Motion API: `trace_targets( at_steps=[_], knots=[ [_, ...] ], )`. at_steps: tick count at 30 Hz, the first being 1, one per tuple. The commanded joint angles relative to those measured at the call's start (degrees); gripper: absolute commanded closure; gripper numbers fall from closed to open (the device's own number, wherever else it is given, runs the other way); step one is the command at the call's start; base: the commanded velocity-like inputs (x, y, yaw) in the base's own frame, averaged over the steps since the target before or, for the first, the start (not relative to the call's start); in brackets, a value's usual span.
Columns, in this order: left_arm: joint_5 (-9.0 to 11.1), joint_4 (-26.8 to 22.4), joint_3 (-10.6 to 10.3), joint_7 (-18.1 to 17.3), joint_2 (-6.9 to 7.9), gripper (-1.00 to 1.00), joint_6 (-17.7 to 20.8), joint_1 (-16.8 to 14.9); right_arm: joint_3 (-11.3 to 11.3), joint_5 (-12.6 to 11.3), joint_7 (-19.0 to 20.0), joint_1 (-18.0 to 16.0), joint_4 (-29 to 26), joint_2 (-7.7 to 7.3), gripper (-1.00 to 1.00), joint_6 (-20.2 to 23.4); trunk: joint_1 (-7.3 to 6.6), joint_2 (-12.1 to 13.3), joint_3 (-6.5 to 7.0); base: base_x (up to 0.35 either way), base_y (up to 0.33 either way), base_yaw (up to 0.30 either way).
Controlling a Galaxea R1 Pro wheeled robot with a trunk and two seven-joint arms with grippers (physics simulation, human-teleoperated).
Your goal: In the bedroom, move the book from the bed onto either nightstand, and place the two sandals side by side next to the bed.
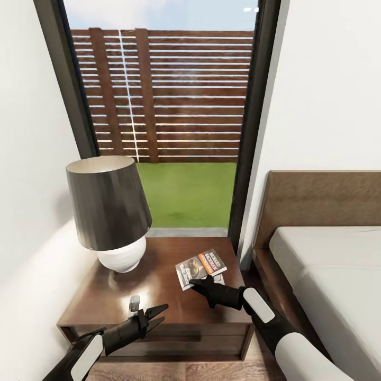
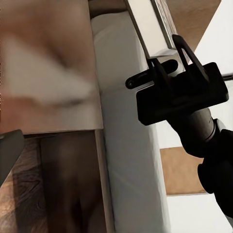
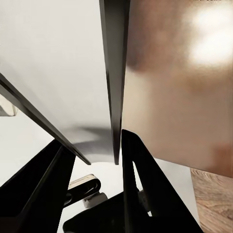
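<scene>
Glossy dark wood is being shown on the nightstand (image 1: 159, 286), with light being reflected off it; the mattress (image 1: 333, 275) is being rendered as smooth matt cloth, the book (image 1: 200, 267) as shiny paper.

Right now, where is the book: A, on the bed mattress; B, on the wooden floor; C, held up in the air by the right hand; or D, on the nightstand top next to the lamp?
C: in the head view the book is held up in the air in front of the nightstand top, right of the lamp, with the right hand at its near edge.
</scene>
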Motion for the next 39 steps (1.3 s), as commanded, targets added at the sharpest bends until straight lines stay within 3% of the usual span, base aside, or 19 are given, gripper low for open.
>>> trace_targets(
  at_steps=[1, 5, 10, 18, 26, 32, 39],
  knots=[
    [0.5, 0.0, -0.2, 0.0, 0.06, -1.0, 0.4, 0.0, 0.0, 0.3, 0.3, 0.0, 0.0, -0.03, 1.0, 0.1, -0.01, 0.0, -0.05, 0.0, 0.0, 0.0],
    [0.5, 0.0, -0.2, 0.0, 0.02, -1.0, 0.4, 0.0, 0.1, 0.3, 0.3, 0.0, -0.1, 0.0, 1.0, 0.1, -0.01, 0.0, -0.05, 0.0, 0.0, 0.0],
    [0.5, 0.0, -0.3, 0.0, 0.02, -1.0, 0.4, 0.0, 0.1, 0.3, 0.3, 0.0, -0.2, 0.01, 1.0, 0.1, 0.12, -0.1, -1.16, 0.0, 0.0, 0.0],
    [0.6, 0.0, -0.3, 0.0, 0.01, -1.0, 0.4, 0.0, 0.1, 0.3, 0.3, 0.0, -0.2, 0.01, 1.0, 0.1, 0.12, -0.1, -1.16, 0.0, 0.0, 0.0],
    [0.6, 0.0, -0.3, 0.0, 0.01, -1.0, 0.4, 0.0, 0.1, 0.3, 0.3, 0.0, -0.2, 0.01, 1.0, 0.1, 0.32, -0.2, -2.93, 0.0, 0.0, 0.0],
    [0.6, 0.0, -0.3, 0.0, 0.01, -1.0, 0.4, 0.0, 0.1, 0.3, 0.3, 0.0, -0.2, 0.01, 1.0, 0.1, 0.32, -0.2, -2.93, 0.0, 0.0, 0.0],
    [0.5, 0.0, -0.3, 0.0, 0.01, -1.0, 0.4, 0.0, 0.1, 0.3, 0.3, 0.0, -0.2, 0.01, 1.0, 0.1, 0.48, -0.3, -4.26, 0.0, 0.0, 0.0]
  ],
)
